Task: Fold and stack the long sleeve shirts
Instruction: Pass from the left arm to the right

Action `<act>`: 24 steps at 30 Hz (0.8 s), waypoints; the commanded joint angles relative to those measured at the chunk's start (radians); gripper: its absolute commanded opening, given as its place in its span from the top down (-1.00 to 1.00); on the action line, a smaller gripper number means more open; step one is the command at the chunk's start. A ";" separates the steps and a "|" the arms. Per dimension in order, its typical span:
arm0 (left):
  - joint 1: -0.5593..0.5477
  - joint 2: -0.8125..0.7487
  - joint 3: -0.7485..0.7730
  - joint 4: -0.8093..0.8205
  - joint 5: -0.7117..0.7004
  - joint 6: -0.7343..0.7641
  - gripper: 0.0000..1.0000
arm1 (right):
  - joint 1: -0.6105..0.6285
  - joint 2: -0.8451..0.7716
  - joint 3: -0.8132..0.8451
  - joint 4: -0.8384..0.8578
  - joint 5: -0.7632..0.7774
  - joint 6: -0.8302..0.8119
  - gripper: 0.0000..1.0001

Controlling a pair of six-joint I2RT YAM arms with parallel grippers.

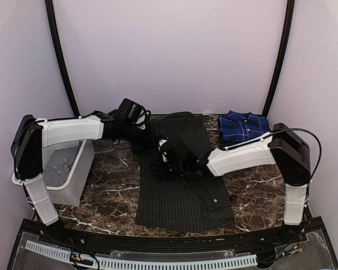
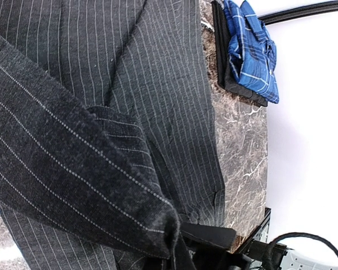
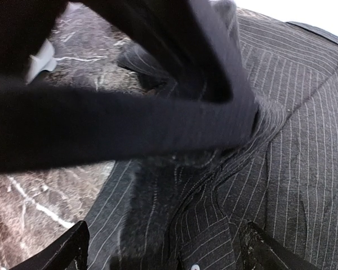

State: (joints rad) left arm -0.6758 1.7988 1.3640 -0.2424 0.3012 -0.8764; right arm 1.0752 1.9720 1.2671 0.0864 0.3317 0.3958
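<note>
The black pinstriped long sleeve shirt [image 1: 183, 197] lies spread flat down the middle of the marble table [image 1: 107, 194]. My left gripper [image 1: 153, 140] hovers over its upper left part, shut on a fold of the shirt's sleeve [image 2: 101, 185], which hangs lifted above the body [image 2: 169, 95]. The pinch itself [image 2: 180, 239] is mostly buried in cloth. My right gripper [image 1: 164, 167] is over the shirt's middle, open, its fingertips [image 3: 59, 253] wide apart above the buttoned cuff [image 3: 225, 236], with nothing between them. The blue plaid shirt [image 1: 243, 126] lies folded at the back right [image 2: 250, 50].
A white plastic bin [image 1: 70, 171] stands at the table's left edge under the left arm. A dark layer [image 2: 236, 84] shows beneath the plaid shirt. A blurred dark strip [image 3: 118, 121] crosses close to the right wrist camera. Curtain walls enclose the table.
</note>
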 commanded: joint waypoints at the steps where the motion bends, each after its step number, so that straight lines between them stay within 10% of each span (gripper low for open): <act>1: 0.006 -0.031 0.038 0.011 0.021 -0.006 1.00 | 0.004 0.031 0.049 -0.051 0.173 0.064 -0.74; 6: 0.010 -0.041 0.033 0.003 0.008 0.003 1.00 | -0.024 0.027 0.042 -0.080 0.158 0.083 -0.30; 13: 0.022 -0.017 0.079 -0.022 -0.006 0.078 0.99 | -0.065 -0.068 0.079 -0.168 0.048 0.021 1.00; 24: 0.023 -0.066 0.112 -0.027 0.050 0.181 0.22 | -0.303 -0.127 0.276 -0.449 -0.339 -0.065 1.00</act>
State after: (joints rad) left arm -0.6571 1.8137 1.4918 -0.2481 0.3225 -0.7452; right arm 0.8742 1.8938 1.5112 -0.2604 0.1715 0.3717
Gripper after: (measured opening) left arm 0.340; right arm 0.013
